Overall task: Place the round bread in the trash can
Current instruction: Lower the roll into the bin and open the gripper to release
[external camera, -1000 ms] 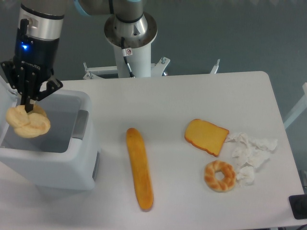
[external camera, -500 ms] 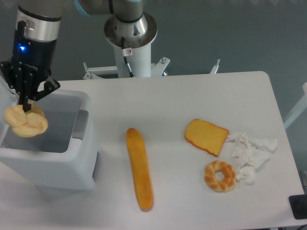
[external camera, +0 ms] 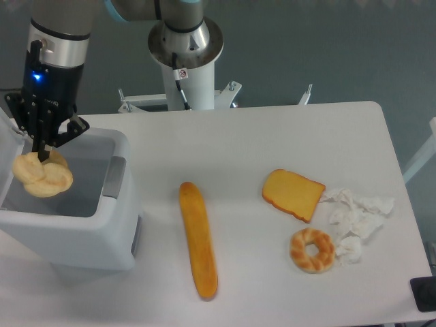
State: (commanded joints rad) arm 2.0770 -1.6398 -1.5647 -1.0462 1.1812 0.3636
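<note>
one round bread [external camera: 43,174], one trash can [external camera: 82,231], one baguette [external camera: 198,239], one donut [external camera: 313,250], one toast slice [external camera: 293,195]

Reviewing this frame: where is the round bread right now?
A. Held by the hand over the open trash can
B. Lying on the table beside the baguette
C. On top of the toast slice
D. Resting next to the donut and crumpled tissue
A: the round bread hangs from the hand, shut on it, above the mouth of the trash can, well away from the baguette on the table.
</note>
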